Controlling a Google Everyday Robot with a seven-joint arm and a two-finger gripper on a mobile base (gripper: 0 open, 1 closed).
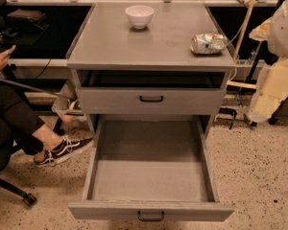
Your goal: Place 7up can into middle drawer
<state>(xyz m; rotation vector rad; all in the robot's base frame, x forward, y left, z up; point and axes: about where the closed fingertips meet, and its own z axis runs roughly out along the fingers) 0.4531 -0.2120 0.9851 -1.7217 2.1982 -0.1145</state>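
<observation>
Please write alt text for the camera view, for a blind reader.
A dented 7up can lies on its side near the right edge of a grey cabinet top, a white bowl farther back; the middle drawer below stands open and empty. The gripper is in view with the pale arm at right.
</observation>
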